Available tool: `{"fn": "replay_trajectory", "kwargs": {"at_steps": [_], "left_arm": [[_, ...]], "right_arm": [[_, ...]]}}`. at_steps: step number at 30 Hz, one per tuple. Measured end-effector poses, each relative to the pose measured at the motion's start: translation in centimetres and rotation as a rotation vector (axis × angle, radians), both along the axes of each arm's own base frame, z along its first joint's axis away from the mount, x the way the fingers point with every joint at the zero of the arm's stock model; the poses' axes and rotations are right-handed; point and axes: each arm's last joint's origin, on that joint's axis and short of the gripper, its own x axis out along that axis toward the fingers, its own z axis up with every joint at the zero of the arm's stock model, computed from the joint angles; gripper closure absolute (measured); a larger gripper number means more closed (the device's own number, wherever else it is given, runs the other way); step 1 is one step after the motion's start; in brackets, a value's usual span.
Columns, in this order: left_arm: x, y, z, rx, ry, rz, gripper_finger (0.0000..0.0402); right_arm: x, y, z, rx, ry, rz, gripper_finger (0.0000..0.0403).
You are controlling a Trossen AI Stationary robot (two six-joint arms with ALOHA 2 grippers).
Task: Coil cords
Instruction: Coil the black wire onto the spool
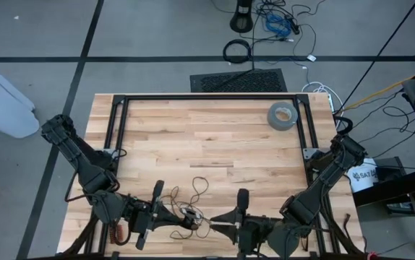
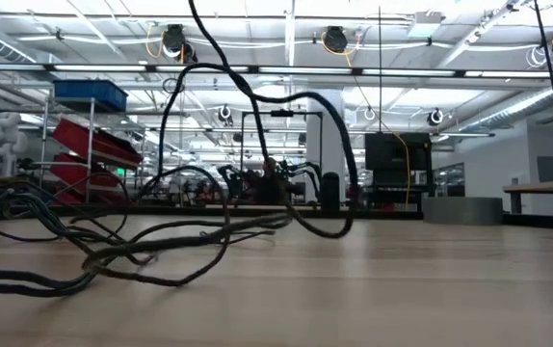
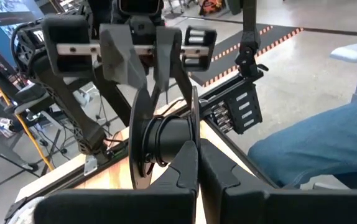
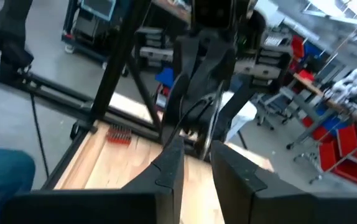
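A pale wooden table (image 1: 215,137) fills the middle of the floor, most of its top bare. Only a grey tape roll (image 1: 282,115) sits toward the far right corner. All the action crowds the near edge. There the left gripper (image 1: 191,222) and right gripper (image 1: 213,217) point at each other, tips almost meeting. The thin black cord (image 1: 193,189) lies in loose loops just beyond them, with a black spool of cord between the tips. The left fingers (image 3: 185,168) are pressed tight together on the spool's rim; the right fingers (image 4: 169,163) stand slightly apart.
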Motion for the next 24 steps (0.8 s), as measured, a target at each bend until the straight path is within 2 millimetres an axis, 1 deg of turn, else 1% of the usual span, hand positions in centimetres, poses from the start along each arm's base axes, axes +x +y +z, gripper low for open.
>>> {"fn": "replay_trajectory", "kwargs": {"at_steps": [6,12,16,24], "left_arm": [[0.1,-0.1,0.5,-0.042,-0.039,-0.001,0.0400],[0.1,-0.1,0.6,-0.045,-0.041,-0.001,0.0400],[0.1,-0.1,0.6,-0.045,-0.042,-0.001,0.0400],[0.5,0.3,0.6,-0.053,-0.047,0.016,0.0400]], "right_arm": [[0.8,-0.8,0.2,-0.004,-0.011,-0.021,0.0294],[1.1,-0.9,0.1,0.018,-0.003,0.045,0.0258],[1.1,-1.0,0.1,0.019,-0.003,0.042,0.0250],[1.9,-1.7,0.1,0.059,0.005,0.083,0.0254]]}}
